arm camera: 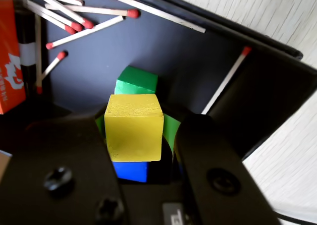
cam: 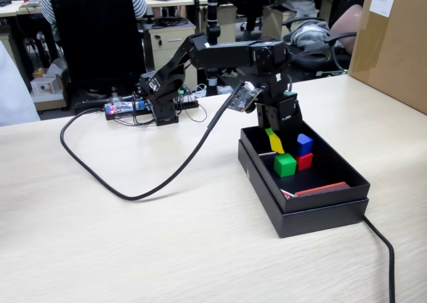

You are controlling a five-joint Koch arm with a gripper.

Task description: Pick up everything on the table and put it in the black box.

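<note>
The black box [cam: 320, 213] sits on the light wood table [cam: 133, 249], right of centre in the fixed view. Inside it lie a green cube [cam: 285, 164], a red cube [cam: 304, 161] and a blue cube [cam: 304, 143], close together. My gripper [cam: 272, 135] hangs over the box's far end, shut on the yellow cube [cam: 275, 143], which is tilted. In the wrist view the yellow cube [arm camera: 133, 128] fills the gap of the gripper [arm camera: 136, 123], with the green cube [arm camera: 136, 81] beyond it and the blue cube [arm camera: 130, 169] below it. The red cube is hidden there.
Loose matches [arm camera: 84, 34] and an orange matchbox [arm camera: 10, 56] lie in the box [arm camera: 257, 86]. A black cable [cam: 133, 195] loops across the table from the arm's base. Another cable [cam: 383, 249] runs off the front right. A brown carton [cam: 393, 43] stands at the right edge.
</note>
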